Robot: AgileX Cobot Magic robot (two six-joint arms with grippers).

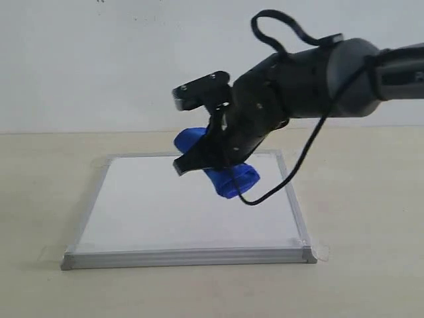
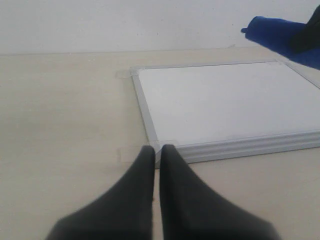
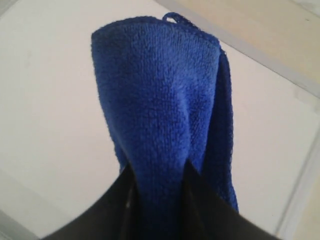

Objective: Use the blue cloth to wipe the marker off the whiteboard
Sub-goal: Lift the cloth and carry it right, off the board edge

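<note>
The whiteboard (image 1: 165, 212) lies flat on the table, rectangular and white in a silver frame. No marker lines show on its surface in any view. My right gripper (image 1: 211, 164) hangs over the board's far right part, shut on the blue cloth (image 1: 233, 180), a thick fuzzy bundle that sticks out on both sides of the fingers. In the right wrist view the cloth (image 3: 155, 100) fills the space between the fingers of the gripper (image 3: 157, 172), with the board (image 3: 40, 100) beneath. The cloth does not touch the board. My left gripper (image 2: 156, 148) is shut and empty, beside a corner of the board (image 2: 225, 100).
The board rests on a beige table (image 1: 371, 218) in front of a white wall. A black cable (image 1: 291, 172) loops down from the right arm over the board's right edge. A clear tape tab (image 1: 321, 252) sticks out at the near right corner.
</note>
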